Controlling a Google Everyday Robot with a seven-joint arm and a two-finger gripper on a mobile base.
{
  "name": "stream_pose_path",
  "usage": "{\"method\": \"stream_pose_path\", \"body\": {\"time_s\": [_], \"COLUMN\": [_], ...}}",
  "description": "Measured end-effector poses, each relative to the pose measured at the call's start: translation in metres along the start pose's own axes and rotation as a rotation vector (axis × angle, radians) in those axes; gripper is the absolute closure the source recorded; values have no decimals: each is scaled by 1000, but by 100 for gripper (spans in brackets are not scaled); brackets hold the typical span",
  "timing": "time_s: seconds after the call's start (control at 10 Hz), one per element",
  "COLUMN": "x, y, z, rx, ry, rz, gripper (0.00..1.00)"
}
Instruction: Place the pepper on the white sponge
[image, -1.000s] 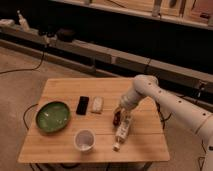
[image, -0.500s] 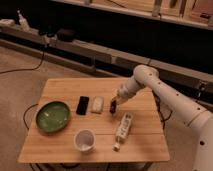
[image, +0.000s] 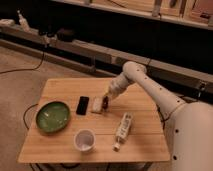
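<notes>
Pepper (image: 105, 102) now just right of white sponge (image: 98, 105), gripped in partly open end effector (image: 106, 99).

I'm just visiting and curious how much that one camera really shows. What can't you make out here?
- Gripper, just right of the white sponge: too small to tell how it holds the pepper.
- Whether the pepper touches the sponge: too small.
- Label on the white bottle: blurred.
- Inside the white cup: unclear.
- Robot's body: cut off by the right edge.
</notes>
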Motion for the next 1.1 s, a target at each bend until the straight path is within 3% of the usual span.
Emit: {"method": "stream_pose_path", "body": {"time_s": [0.1, 0.2, 0.4, 0.5, 0.7, 0.9, 1.1], "x": [3, 8, 15, 18, 16, 6, -3], "y": [-6, -11, -14, -16, -25, -36, -42], "z": [11, 22, 28, 29, 28, 28, 22], "rx": [-7, -28, -60, -65, -40, -16, -20], "ry": [-4, -1, 28, 43, 48, 31, 18], "rz": [2, 17, 64, 98, 166, 190, 185], "gripper": [61, 53, 41, 41, 41, 38, 22]}}
